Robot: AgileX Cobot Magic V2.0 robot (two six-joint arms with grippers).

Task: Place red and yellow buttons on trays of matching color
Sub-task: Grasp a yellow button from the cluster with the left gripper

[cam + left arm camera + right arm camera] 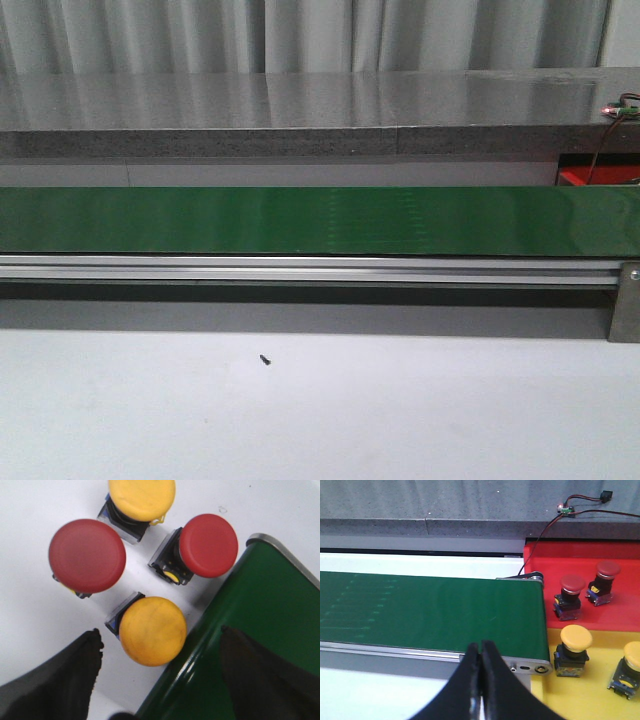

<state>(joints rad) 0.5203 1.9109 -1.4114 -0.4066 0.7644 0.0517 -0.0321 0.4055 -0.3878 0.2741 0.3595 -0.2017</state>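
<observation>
In the left wrist view several buttons stand on the white table beside the green belt's end (265,610): a yellow button (152,630) nearest, a red button (87,555), a second red button (208,545) and a second yellow button (142,497). My left gripper (161,635) is open above the nearest yellow button, one finger (80,670) over the table and the other over the belt. My right gripper (481,647) is shut on nothing near the belt's other end. There, two red buttons (571,595) (606,580) stand on the red tray (580,555) and two yellow buttons (575,647) (630,670) on the yellow tray (590,695).
The green conveyor belt (300,220) crosses the front view with an aluminium rail (300,268) below it. A small black screw (265,359) lies on the white table. A grey stone ledge (300,110) runs behind. A small circuit board with wires (567,509) sits above the red tray.
</observation>
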